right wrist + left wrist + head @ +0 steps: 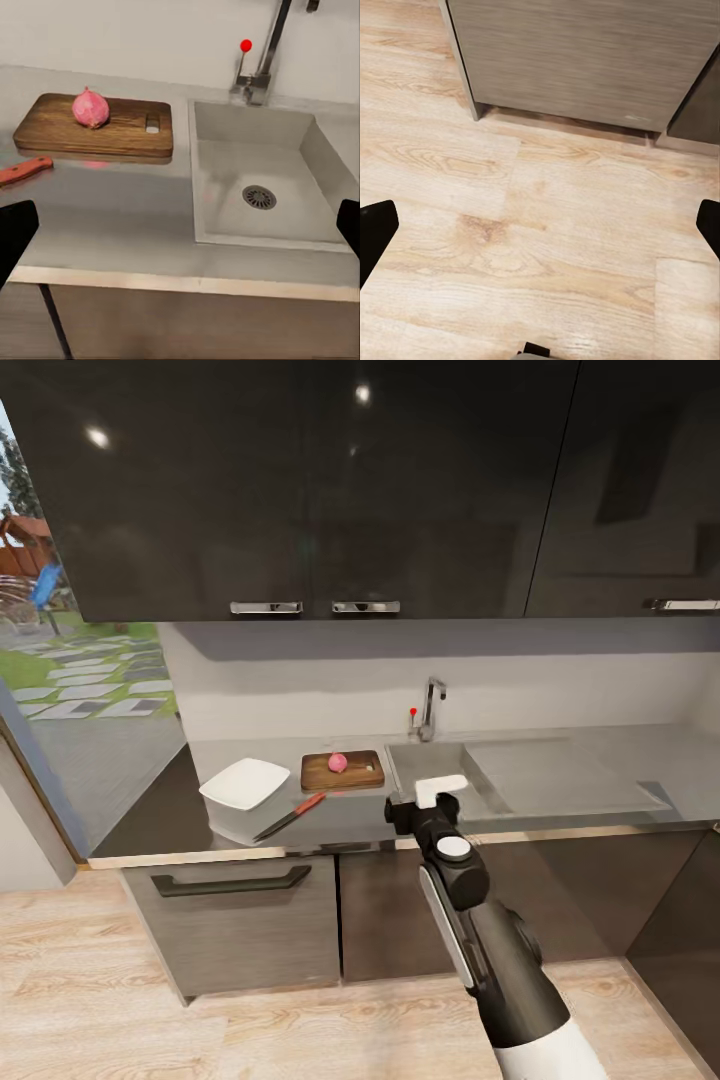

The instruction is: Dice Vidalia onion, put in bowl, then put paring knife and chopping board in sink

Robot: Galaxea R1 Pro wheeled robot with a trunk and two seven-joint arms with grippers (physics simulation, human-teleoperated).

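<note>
One pinkish onion (338, 762) sits whole on the chopping board (343, 771), a little toward the board's 9 o'clock end in the head view. In the right wrist view the onion (91, 108) rests on the dark wood of the board (90, 127), and the slot-shaped handle hole is at the end nearest the sink (259, 180). The board lies flat on the grey countertop (360, 815), just beside the sink (430, 765), which is at 3 o'clock from it. The basin shows its round drain, and the curved tap (430, 710) with the red knob stands behind it at 12 o'clock.

The paring knife (290, 817) lies on the countertop at 7 o'clock from the board, with its reddish handle toward the board and its dark blade pointing to the counter's front edge. The white bowl (245, 783) stands at 9 o'clock from the board, near to it but apart.

The right arm reaches up from the lower part of the head view toward the counter's front edge, and the right gripper (440, 790) hangs over the front rim of the sink, holding nothing. Its fingers (16, 234) are spread wide, at the two sides of the right wrist view.

The left gripper (540, 232) points down at the pale wooden floor (532, 225) before a grey cabinet front (585, 60); its fingers (375, 229) are also wide apart and empty.

No writing or brand can be read anywhere.
</note>
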